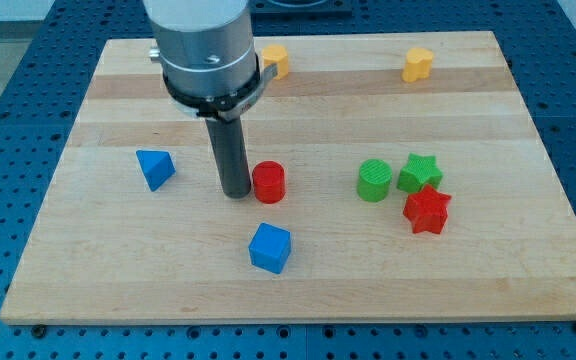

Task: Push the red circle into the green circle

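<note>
Jaws do not exist on this arm; it ends in a dark rod, and my tip (236,193) rests on the surface just at the left side of the red circle (269,183), touching it or very nearly so.

That red circle is a short upright cylinder with a flat round top, bright red, standing near the middle of the surface. To its right, apart from it with bare wood between, stands the green circle (374,181), a cylinder of much the same build, at about the same height in the view. So tip, red circle and green circle lie roughly in one line from left to right.

Just right of the green circle, touching it or close to it, is a green star (420,173), and directly below that star, pressed against it, a red star (427,211).

Below the red circle, toward the view's bottom, sits a blue cube (270,248). Left of the tip lies a blue triangle (155,168). Near the view's top are two yellow blocks: one (276,60) partly hidden behind the arm's grey body, shape unclear, the other (418,64) farther right, shape also hard to tell.

All rest on a light wooden surface (118,270); no container shows.
</note>
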Available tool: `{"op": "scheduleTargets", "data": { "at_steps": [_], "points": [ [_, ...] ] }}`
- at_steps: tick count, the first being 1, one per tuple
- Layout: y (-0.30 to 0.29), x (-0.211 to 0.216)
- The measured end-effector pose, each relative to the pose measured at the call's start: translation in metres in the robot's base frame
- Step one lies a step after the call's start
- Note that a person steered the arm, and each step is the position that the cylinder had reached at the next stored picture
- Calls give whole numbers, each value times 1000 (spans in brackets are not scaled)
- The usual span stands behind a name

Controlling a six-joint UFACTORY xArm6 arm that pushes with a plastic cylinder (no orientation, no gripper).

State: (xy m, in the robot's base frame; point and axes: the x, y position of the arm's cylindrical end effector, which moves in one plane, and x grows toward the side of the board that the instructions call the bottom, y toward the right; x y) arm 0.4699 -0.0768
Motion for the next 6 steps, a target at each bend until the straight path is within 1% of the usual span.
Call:
{"op": "scheduleTargets", "data": {
  "at_steps": [1, 3, 4, 6],
  "points": [
    [0, -14],
    [0, -3],
    [18, -3],
    [93, 5]
  ]
}}
